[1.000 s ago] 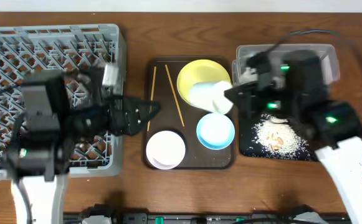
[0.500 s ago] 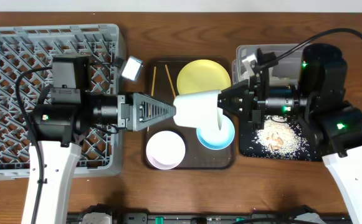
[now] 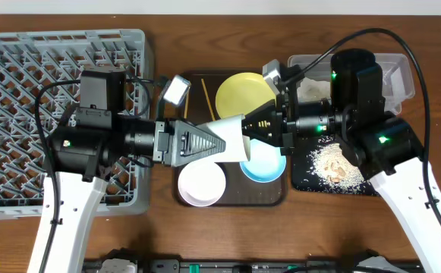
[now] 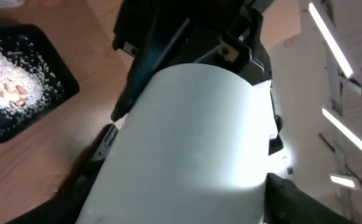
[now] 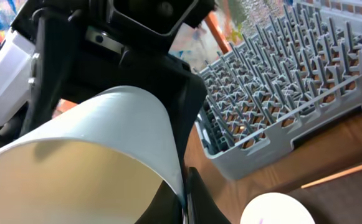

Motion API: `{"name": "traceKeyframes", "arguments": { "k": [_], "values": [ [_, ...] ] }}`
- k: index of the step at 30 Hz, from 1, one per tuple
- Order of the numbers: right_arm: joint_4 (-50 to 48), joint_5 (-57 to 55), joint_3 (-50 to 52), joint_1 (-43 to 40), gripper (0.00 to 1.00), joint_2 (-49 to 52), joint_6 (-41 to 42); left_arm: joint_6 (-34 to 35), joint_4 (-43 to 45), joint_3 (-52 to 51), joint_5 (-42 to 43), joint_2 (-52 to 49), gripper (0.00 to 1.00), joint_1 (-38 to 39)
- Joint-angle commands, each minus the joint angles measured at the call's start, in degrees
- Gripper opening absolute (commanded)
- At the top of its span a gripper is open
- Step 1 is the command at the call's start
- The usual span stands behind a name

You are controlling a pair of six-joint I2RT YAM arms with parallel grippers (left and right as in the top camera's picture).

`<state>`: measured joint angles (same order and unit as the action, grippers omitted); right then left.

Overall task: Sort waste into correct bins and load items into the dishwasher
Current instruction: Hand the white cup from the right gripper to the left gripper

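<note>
White cup (image 4: 199,118) fills frame centre. Left end effector (image 4: 187,162): dark fingers (image 4: 293,202) pressed on cup's two sides. Right end effector (image 4: 193,37), black, sits at cup's far end. Upper left of cup: black tray (image 4: 65,78) with rice scraps (image 4: 9,81), on wooden table (image 4: 62,15). Ceiling lights (image 4: 330,38) right of cup.

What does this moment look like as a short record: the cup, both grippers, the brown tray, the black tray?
white cup: on its side in the air, above the brown tray
right gripper: pinching the cup's rim
left gripper: around the cup's base; grip unclear
brown tray: yellow plate, blue bowl, white bowl, two chopsticks
black tray: rice scraps
</note>
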<state>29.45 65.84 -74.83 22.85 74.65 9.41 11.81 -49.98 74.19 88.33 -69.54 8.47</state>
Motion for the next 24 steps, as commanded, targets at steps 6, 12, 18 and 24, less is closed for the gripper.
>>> {"name": "traceKeyframes", "arguments": {
  "k": [6,12,18,24],
  "values": [
    [0.07,-3.23,-0.33,0.48,0.01,0.26,0.83,-0.37,0.00,0.68,1.79,1.11,0.70,0.24],
    [0.13,-2.60,-0.33,0.46,0.01,0.26,1.25,-0.37,1.07,0.68,1.79,1.11,0.69,0.24],
    [0.09,-2.60,-0.33,-0.02,0.34,0.24,1.25,-0.39,1.49,0.68,0.31,1.11,0.62,0.24],
    [0.13,-2.64,-0.33,-2.08,0.33,-0.68,1.25,-0.39,1.46,0.68,-4.57,1.11,0.56,0.22]
  ]
}}
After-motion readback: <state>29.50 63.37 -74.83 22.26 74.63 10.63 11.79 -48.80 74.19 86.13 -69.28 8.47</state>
